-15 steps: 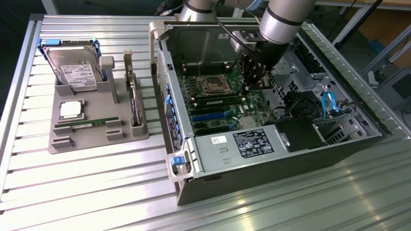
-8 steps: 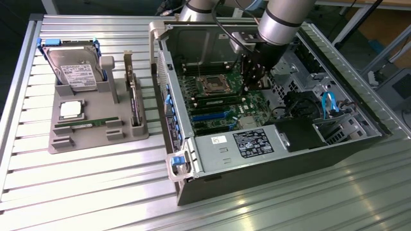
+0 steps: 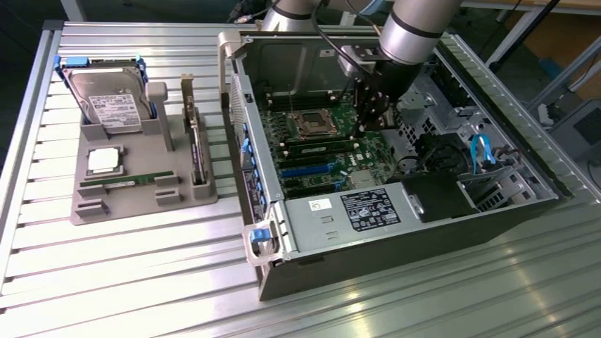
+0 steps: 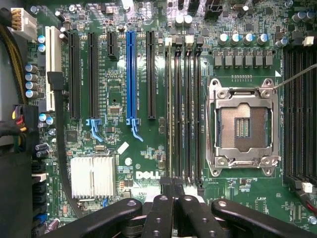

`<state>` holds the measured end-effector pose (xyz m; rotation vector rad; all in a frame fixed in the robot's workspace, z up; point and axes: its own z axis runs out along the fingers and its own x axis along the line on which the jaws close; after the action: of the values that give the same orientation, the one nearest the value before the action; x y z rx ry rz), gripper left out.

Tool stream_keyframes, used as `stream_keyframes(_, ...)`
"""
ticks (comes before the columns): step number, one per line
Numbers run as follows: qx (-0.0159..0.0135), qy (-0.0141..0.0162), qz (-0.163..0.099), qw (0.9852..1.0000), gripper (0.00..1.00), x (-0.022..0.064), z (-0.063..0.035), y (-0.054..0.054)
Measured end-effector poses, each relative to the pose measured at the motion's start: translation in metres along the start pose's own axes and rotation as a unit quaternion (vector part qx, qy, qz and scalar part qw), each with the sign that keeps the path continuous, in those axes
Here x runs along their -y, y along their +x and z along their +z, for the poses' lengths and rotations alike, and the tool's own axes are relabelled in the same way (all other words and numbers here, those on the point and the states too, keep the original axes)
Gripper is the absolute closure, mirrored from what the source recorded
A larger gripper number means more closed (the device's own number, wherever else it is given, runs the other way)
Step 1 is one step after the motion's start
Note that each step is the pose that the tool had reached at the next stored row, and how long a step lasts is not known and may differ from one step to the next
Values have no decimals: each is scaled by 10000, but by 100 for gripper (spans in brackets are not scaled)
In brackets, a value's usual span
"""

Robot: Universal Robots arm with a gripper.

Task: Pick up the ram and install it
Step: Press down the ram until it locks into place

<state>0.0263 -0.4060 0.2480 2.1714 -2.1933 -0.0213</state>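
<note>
My jaws are clenched with nothing between them, hanging inside the computer case [image 3: 413, 211]. Directly beneath them sits the ram [image 4: 171, 114] in its motherboard [image 4: 124, 163] slot, the processor socket [image 4: 242, 126] just beside.

arm: reaches down from the far side, wrist vertical
gripper [image 3: 373, 113]: pointing straight down
jaws: closed together, holding nothing

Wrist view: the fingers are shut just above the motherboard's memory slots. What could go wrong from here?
1. The gripper sits right at the end of the memory slots. A skewed downward press might strain a slot or its latch.
2. The open processor socket lies beside those slots. Sideways drift could perhaps damage its exposed contacts.
</note>
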Motion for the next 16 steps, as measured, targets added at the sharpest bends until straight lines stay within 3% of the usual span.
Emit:
stream_keyframes(12,-6,0,0,10000,90,14,128,-4)
stream_keyframes(16,-7,0,0,10000,90,14,130,-4)
